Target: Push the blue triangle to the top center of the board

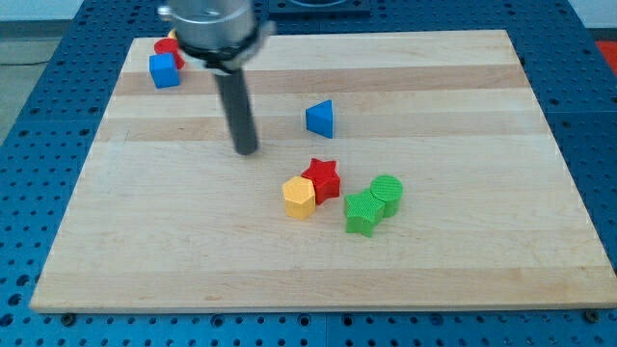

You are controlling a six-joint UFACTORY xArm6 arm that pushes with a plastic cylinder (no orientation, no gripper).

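1. Where the wood ends on every side, shows a blue table (pixel 588 96) dotted with small holes, lying under everything else.
2. Lies on that table as a pale wooden board (pixel 463 116), striped lengthwise and filling most of the view.
3. Hangs in at the view's top left as a silver and black arm head (pixel 214 24), blurred and cut off by the frame.
4. Drops from that head as a straight dark rod (pixel 238 106), leaning slightly toward the view's right on the way down. Ends plain, with no claw on it, so open or closed cannot be told.
5. Sits near the board's top left corner as a blue cube (pixel 164 70), with a red block (pixel 166 48) touching it on the side toward the view's top. Shows a sliver of orange (pixel 174 36) past the red, shape unreadable, partly hidden by the arm head.
6. Stands a little above the board's middle as the blue triangle (pixel 321 119), alone, apart from every other block and well short of the top edge.
7. Gathers below the triangle as a red star (pixel 323 178), with a yellow block (pixel 299 199) touching its lower left.
8. Pairs up just to the star's right as a round green block (pixel 388 192) and a jagged green block (pixel 362 212), touching each other.
9. Ends as my tip (pixel 247 150) on bare wood, to the view's left of the blue triangle and slightly lower, apart from it and touching no block.
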